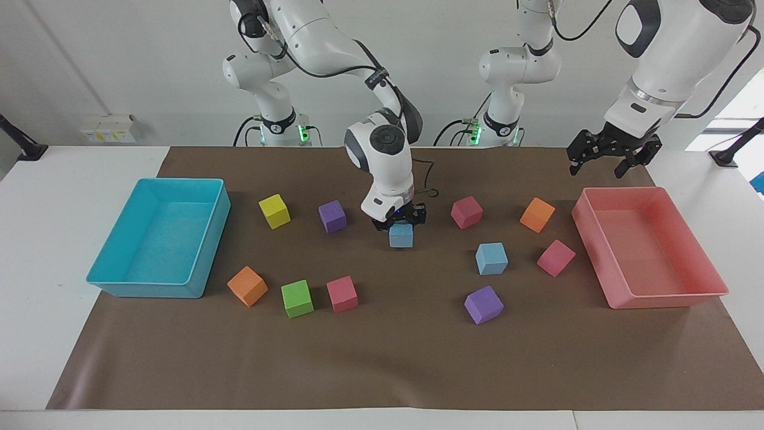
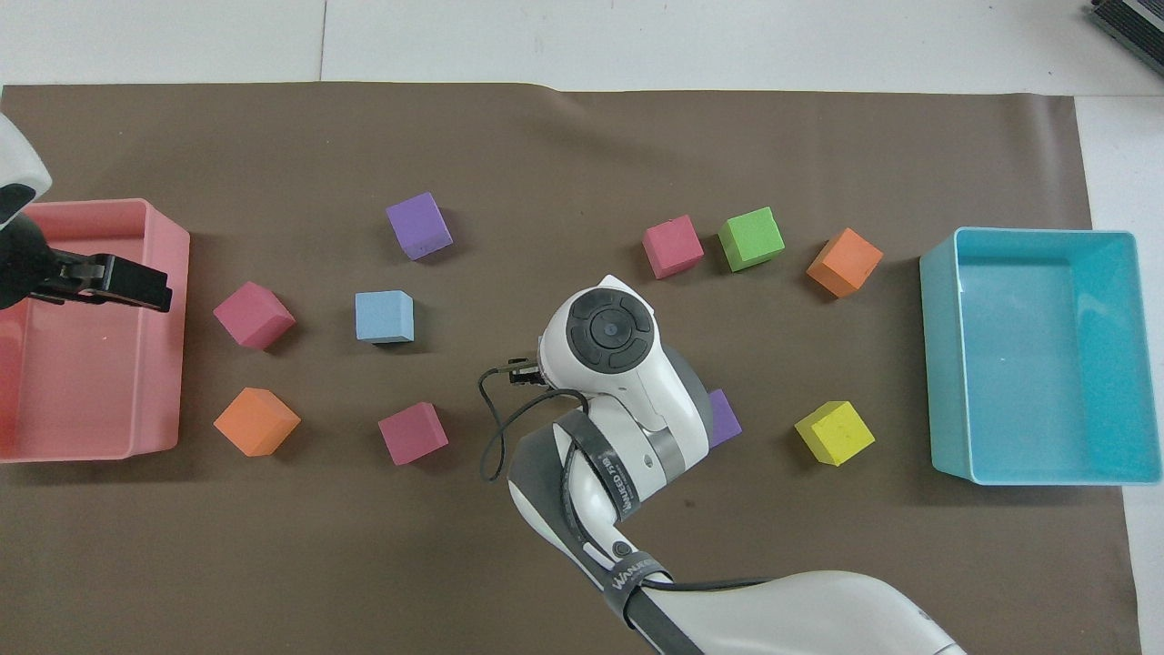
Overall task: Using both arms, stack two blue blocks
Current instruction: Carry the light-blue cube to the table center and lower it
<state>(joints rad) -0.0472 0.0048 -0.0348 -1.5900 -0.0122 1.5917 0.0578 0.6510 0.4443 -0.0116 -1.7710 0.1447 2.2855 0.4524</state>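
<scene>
1. While I watch from across the table, the right arm's black two-finger gripper [image 1: 400,222] hangs over the middle of the brown paper mat [image 1: 382,370], its jaws clenched on a small sky-blue foam cube [image 1: 401,235].
2. That held blue cube is raised above the mat, toward the right arm's end from the second sky-blue foam cube [image 1: 491,258].
3. This second blue cube rests on the mat with nothing on top, and a purple foam cube [image 1: 483,304] lies farther from the robots than it.
4. Relative to the second blue cube, the salmon-pink plastic bin [image 1: 704,263] sits toward the left arm's end.
5. Above that bin's nearer rim the left arm's black two-finger gripper [image 1: 603,162] waits, jaws spread and empty.
</scene>
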